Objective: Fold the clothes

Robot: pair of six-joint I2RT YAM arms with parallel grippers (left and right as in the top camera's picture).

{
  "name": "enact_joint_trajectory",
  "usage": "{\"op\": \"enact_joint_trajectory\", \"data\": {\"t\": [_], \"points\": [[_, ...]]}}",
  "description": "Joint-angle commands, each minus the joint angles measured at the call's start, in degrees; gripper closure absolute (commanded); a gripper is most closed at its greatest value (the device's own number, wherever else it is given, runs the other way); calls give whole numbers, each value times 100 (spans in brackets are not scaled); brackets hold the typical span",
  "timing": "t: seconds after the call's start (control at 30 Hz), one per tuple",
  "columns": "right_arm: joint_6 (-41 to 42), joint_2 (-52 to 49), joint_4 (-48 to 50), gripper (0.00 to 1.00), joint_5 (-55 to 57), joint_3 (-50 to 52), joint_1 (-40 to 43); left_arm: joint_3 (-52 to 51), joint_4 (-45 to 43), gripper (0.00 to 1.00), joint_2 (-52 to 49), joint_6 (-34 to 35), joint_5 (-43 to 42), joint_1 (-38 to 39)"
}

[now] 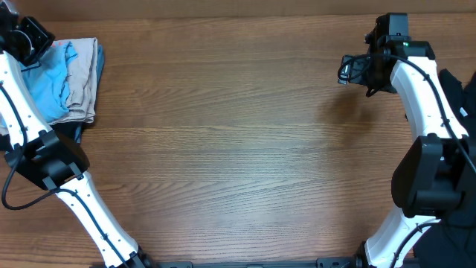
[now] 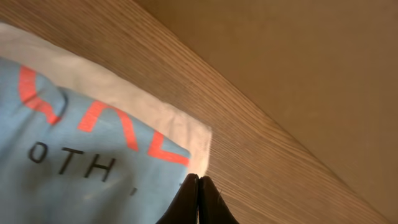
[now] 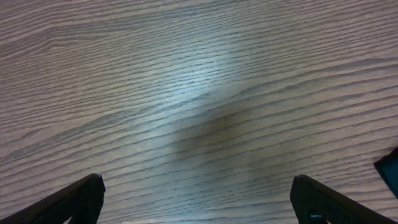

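Two arms, some folding done already imo. T-shirt, light blue with red and dark lettering, bunched in pile at upper left of overhead, lying partly on beige garment. Left gripper fingers pressed together in the air above shirt; can't tell if cloth is nipped. Right gripper gaping wide, nothing in it, upper right of overhead. Step looks like leaving shirt on pile. Next left gripper moves away, shirt staying on pile. Table brown woodgrain, matte. Plain tan floor or wall past its edge.
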State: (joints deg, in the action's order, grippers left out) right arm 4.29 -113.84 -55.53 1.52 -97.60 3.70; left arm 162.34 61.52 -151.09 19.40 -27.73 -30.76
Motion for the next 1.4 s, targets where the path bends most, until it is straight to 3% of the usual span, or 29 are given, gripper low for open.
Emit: {"op": "enact_joint_trajectory", "data": {"t": [0.0,0.13,0.27,0.37,0.5,0.63,0.67,0.73,0.77,0.83,1.07,1.37], "points": [[26,240,17,0,33,-138,17,-328,-201,96,44,-2,-72,-66],[26,240,17,0,33,-138,17,-835,-640,96,44,-144,-767,-181],[26,240,17,0,33,-138,17,-1759,-1134,96,44,-136,-881,-166],[26,240,17,0,33,-138,17,-2446,-1762,96,44,-114,-1738,-24],[26,240,17,0,33,-138,17,-2098,-1755,96,232,66,-2105,111],[26,240,17,0,33,-138,17,-1547,-922,96,973,138,-1915,452],[26,240,17,0,33,-138,17,-1547,-804,89,1158,140,-1801,656],[26,240,17,0,33,-138,17,-1547,-780,61,1333,144,-1707,1060],[26,240,17,0,33,-138,17,-1547,-778,0,1353,142,-1705,1316],[26,240,17,0,33,-138,17,-1561,-774,0,1335,142,-1572,1797],[26,240,17,0,33,-138,17,-1561,-774,0,1335,140,116,3047],[26,240,17,0,33,-138,17,-1561,-774,0,1335,140,131,3228]]}}
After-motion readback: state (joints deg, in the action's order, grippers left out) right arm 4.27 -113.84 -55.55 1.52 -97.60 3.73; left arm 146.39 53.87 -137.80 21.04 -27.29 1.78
